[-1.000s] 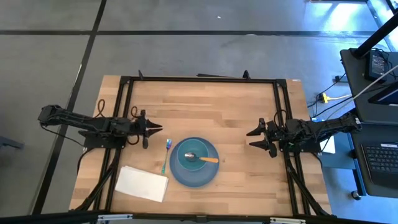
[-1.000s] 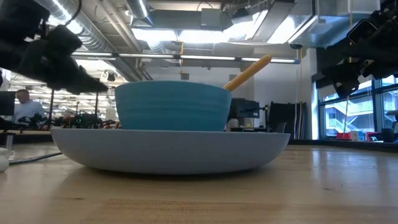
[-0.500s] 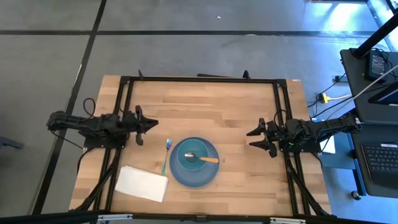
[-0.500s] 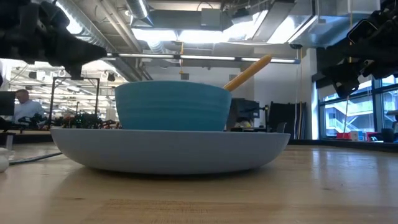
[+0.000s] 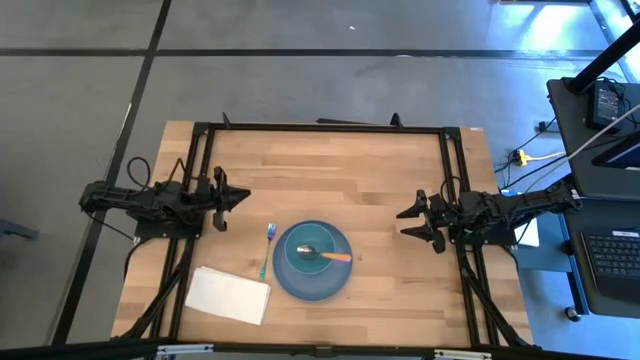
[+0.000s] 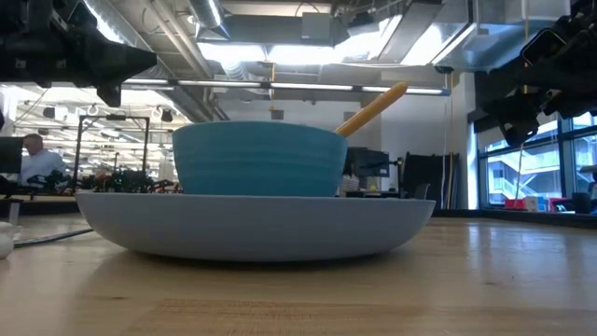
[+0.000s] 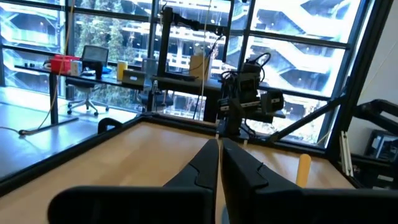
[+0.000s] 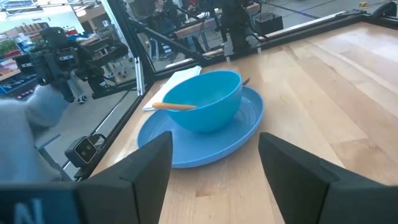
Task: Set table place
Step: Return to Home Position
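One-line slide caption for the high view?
Place set: spoon in bowl on plate, fork and napkin beside it; left gripper shut, right gripper open, at opposite table edges.

Bright, even, soft shadows (low view backlit)

The table point(image 5: 350, 170) is a long top of light wooden planks with a black metal frame point(image 5: 320, 127) running round it. Seen from above, most of the wood is bare. A round blue plate point(image 5: 312, 292) sits flat on it, about midway along and nearer the front edge than the back. Just beside the plate, on its left, a fork point(image 5: 266, 250) lies pointing roughly front to back, a little slanted. Further left and closer to the front edge a white napkin point(image 5: 228, 294) lies flat and skewed, one corner close to the fork's nearer end.
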Motion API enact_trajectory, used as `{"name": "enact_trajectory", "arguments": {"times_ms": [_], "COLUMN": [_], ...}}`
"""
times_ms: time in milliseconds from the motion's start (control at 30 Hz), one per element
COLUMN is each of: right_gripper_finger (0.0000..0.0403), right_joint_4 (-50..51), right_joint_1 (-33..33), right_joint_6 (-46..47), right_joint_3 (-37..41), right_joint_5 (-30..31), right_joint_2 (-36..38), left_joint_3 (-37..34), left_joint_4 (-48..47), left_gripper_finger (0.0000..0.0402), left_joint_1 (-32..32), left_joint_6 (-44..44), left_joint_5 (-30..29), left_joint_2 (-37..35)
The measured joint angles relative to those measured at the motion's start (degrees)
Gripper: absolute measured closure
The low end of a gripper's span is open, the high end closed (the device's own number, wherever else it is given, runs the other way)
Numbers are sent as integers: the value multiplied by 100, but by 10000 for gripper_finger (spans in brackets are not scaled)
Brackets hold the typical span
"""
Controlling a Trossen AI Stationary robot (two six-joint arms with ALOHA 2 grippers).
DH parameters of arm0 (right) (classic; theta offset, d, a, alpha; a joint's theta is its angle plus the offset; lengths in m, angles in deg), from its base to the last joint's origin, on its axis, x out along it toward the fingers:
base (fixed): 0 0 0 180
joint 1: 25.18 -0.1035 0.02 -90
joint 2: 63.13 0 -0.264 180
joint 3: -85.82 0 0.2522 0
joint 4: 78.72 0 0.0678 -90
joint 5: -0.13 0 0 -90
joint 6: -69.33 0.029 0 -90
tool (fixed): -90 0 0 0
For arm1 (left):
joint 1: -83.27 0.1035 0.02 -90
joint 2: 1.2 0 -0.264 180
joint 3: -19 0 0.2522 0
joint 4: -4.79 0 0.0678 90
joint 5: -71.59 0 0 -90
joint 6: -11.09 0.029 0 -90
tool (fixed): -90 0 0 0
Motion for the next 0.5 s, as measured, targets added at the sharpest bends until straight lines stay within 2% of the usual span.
{"name": "enact_trajectory", "arguments": {"times_ms": [500], "right_gripper_finger": [162], "right_joint_4": [0], "right_joint_1": [0], "right_joint_6": [0], "right_joint_3": [0], "right_joint_5": [0], "right_joint_2": [0], "left_joint_3": [0], "left_joint_4": [-5], "left_gripper_finger": [401], "left_joint_1": [0], "left_joint_6": [53], "left_joint_5": [-4], "left_joint_2": [0]}}
